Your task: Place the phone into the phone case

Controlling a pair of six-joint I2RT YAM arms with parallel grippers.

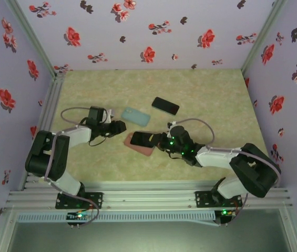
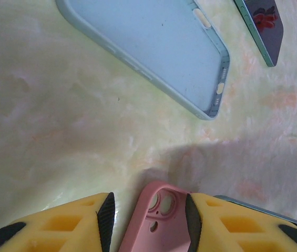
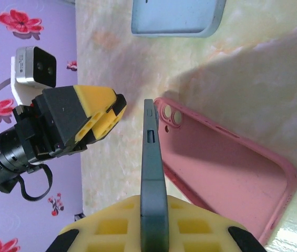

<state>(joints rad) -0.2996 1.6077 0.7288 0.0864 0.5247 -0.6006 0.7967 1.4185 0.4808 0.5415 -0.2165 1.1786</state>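
The pink phone case (image 1: pixel 144 148) lies open side up on the table, its camera cut-out toward the left arm. My right gripper (image 1: pixel 161 140) is shut on a dark teal phone (image 3: pixel 152 157), held nearly flat, screen up, over the case. In the top view the phone (image 1: pixel 142 138) hangs over the case's far end. My left gripper (image 2: pixel 149 220) is open. The case's camera corner (image 2: pixel 161 215) shows between its pads; the right pad (image 2: pixel 193 220) is at the case's edge and the left pad stands apart from it.
A light blue case (image 1: pixel 136 116) lies just beyond the pink one, also seen in the left wrist view (image 2: pixel 153 47). A second dark phone (image 1: pixel 165 105) lies further back. The left gripper's camera and cable (image 3: pixel 32 68) are well to the left of the held phone.
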